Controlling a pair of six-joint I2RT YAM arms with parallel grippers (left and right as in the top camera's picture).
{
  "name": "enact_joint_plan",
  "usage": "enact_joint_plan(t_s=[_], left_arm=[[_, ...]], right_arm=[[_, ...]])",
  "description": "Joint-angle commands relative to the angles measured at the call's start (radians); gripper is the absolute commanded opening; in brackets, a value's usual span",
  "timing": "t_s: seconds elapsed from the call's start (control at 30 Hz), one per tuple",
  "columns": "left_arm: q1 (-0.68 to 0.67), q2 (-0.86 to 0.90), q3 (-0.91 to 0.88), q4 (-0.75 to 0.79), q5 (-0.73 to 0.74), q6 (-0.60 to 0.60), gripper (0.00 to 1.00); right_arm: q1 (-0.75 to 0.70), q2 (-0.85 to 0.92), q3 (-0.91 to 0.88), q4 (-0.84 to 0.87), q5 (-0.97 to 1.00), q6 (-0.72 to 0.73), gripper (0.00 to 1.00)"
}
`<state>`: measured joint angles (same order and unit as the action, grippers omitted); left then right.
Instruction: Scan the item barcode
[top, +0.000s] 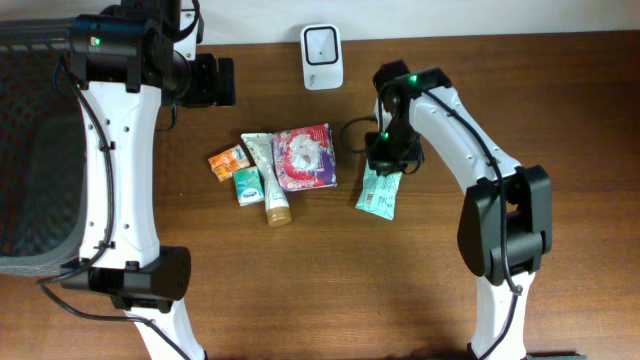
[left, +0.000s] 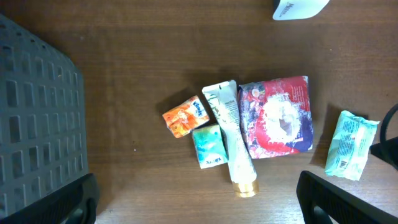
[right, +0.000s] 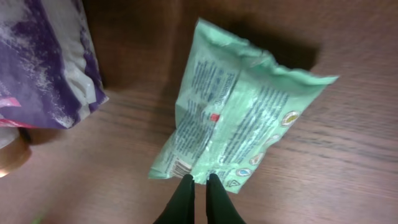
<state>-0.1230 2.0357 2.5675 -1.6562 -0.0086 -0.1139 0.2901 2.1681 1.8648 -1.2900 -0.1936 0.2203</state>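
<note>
The item is a mint-green packet (right: 239, 115) printed with small text; its barcode (right: 182, 168) sits at the corner nearest my right gripper. My right gripper (right: 199, 180) is shut and empty, just above the packet. From overhead the packet (top: 380, 193) lies right of the pile, just below the right gripper (top: 385, 160). A white scanner (top: 322, 56) stands at the back middle of the table. My left gripper (left: 199, 205) hovers wide open and empty near the back left (top: 215, 80).
The pile holds an orange packet (top: 228, 161), a small teal box (top: 247, 185), a white tube with a gold cap (top: 268, 180) and a red-and-purple pouch (top: 304, 157). A grey mesh basket (top: 30, 150) fills the left side.
</note>
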Motion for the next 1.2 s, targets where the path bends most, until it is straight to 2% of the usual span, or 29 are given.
enact_joint_plan(t_s=[0.0,0.17,0.27,0.37,0.53,0.63,0.73,0.8,0.97,1.17], left_arm=[[-0.001,0.0,-0.001,0.001,-0.007,-0.005,0.99],[-0.001,0.0,-0.001,0.002,-0.007,-0.005,0.99],[-0.001,0.0,-0.001,0.001,-0.007,-0.005,0.99],[-0.001,0.0,-0.001,0.001,-0.007,-0.005,0.99],[-0.001,0.0,-0.001,0.001,-0.007,-0.005,0.99],[-0.001,0.0,-0.001,0.001,-0.007,-0.005,0.99],[-0.001,0.0,-0.001,0.001,-0.007,-0.005,0.99],[-0.001,0.0,-0.001,0.001,-0.007,-0.005,0.99],[-0.001,0.0,-0.001,0.001,-0.007,-0.005,0.99],[-0.001,0.0,-0.001,0.001,-0.007,-0.005,0.99]], right_arm=[[0.009,-0.002,0.011,-0.042,0.064,-0.016,0.05],[0.011,-0.002,-0.112,-0.046,0.048,0.009,0.05],[0.011,-0.001,-0.198,0.04,0.045,0.01,0.04],[0.012,-0.001,-0.255,0.227,0.04,0.009,0.04],[0.012,-0.001,-0.256,0.395,0.019,-0.022,0.04],[0.009,-0.002,-0.213,0.326,0.018,-0.029,0.04],[0.009,-0.002,-0.088,0.186,0.018,-0.024,0.04],[0.011,-0.002,-0.055,0.183,0.018,0.026,0.04],[0.012,0.0,-0.099,0.391,0.024,0.208,0.04],[0.018,0.037,-0.162,0.504,0.026,0.211,0.04]])
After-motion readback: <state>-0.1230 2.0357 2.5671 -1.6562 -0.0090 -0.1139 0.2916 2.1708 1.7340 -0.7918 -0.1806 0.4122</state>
